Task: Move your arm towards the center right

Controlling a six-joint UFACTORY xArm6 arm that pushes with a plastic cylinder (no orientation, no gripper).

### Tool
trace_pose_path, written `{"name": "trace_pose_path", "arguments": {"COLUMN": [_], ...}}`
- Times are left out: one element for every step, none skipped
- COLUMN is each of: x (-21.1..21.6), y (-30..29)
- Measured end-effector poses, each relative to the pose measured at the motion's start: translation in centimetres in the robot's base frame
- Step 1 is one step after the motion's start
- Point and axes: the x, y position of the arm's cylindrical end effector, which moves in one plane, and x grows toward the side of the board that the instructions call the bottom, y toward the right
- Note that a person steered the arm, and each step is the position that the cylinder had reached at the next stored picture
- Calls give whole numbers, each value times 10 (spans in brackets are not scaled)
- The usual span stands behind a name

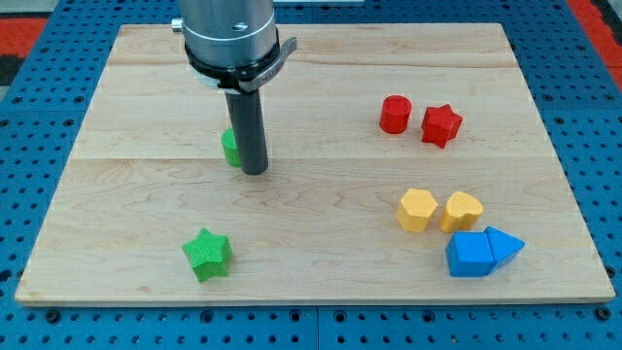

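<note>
My tip [255, 171] rests on the wooden board [321, 58] left of centre. It touches the right side of a green block [229, 147], which the rod partly hides so its shape is unclear. A green star [207, 254] lies toward the view's bottom left of the tip. At the view's right, a red cylinder [395, 114] and a red star [441, 124] sit side by side. Below them are a yellow hexagon [416, 209] and a yellow heart-like block [463, 210]. A blue block [470, 255] and a blue triangle [505, 245] touch each other at the bottom right.
The board lies on a blue pegboard surface [583, 117] with holes all around. The arm's grey metal body [229, 34] rises at the view's top, left of centre. A red patch [39, 24] shows at the top left corner.
</note>
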Motion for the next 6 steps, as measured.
{"name": "trace_pose_path", "arguments": {"x": [2, -40, -62, -51, -54, -29], "y": [-36, -22, 24, 50, 124, 183]}}
